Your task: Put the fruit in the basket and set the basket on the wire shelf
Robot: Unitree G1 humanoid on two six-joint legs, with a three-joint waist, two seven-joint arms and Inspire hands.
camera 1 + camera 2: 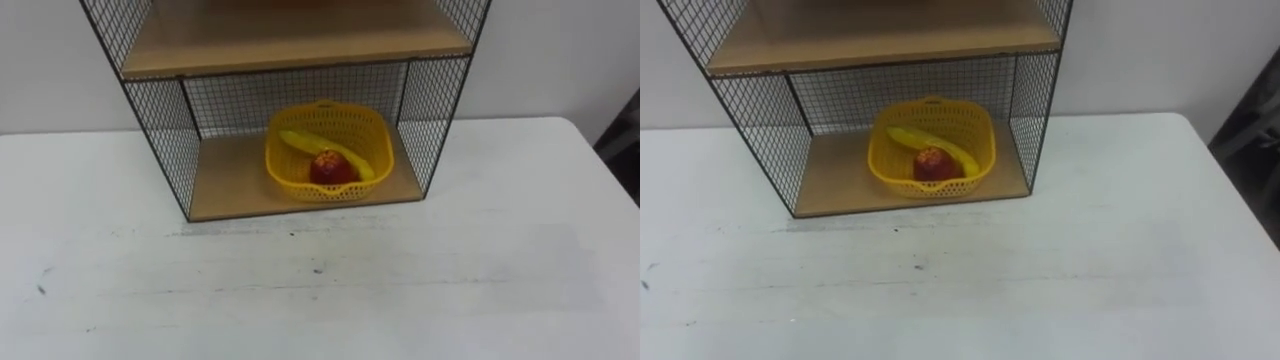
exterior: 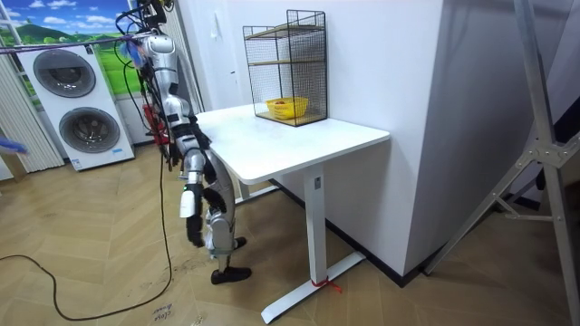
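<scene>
Left eye view: basket [image 1: 283, 170] on bottom board of shelf [image 1: 160, 120], banana [image 1: 305, 142] and apple [image 1: 333, 168] inside; hand [image 2: 190, 217] hangs well away, fingers impossible to read.

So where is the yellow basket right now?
In the left eye view the yellow basket sits centre, on the bottom board of the wire shelf, holding a banana and a red fruit.

Wire shelf [image 1: 165, 140] front open; mesh sides, back; board [image 1: 290, 45] above basket [image 1: 285, 160].

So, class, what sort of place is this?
Likely a home utility or laundry room: two white front-loading washing machines, herringbone wooden floor, and a white table carrying a black wire shelf.
</scene>
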